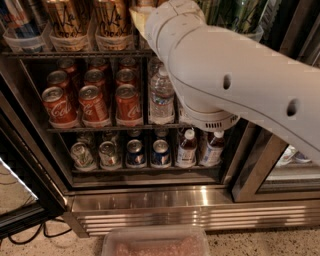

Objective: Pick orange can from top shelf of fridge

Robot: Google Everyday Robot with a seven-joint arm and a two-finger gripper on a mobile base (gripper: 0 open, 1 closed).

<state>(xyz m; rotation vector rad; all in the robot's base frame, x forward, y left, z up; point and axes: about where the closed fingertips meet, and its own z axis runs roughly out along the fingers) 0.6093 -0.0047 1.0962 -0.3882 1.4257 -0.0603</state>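
Two orange cans (64, 22) (113, 20) with dark script stand in clear trays on the top shelf (75, 53) of the fridge (150, 197); their lids are cut off by the top edge. My white arm (225, 85) reaches up from the right across the fridge front. My gripper (138, 17) shows only as a beige part at the top edge, just right of the second orange can, mostly hidden by the arm.
A blue can (17, 20) stands left of the orange cans and green cans (240, 15) to the right. Red cola cans (93, 102) and a water bottle (161, 97) fill the middle shelf. Small cans and bottles (187, 147) sit below. A tray (155, 242) lies on the floor.
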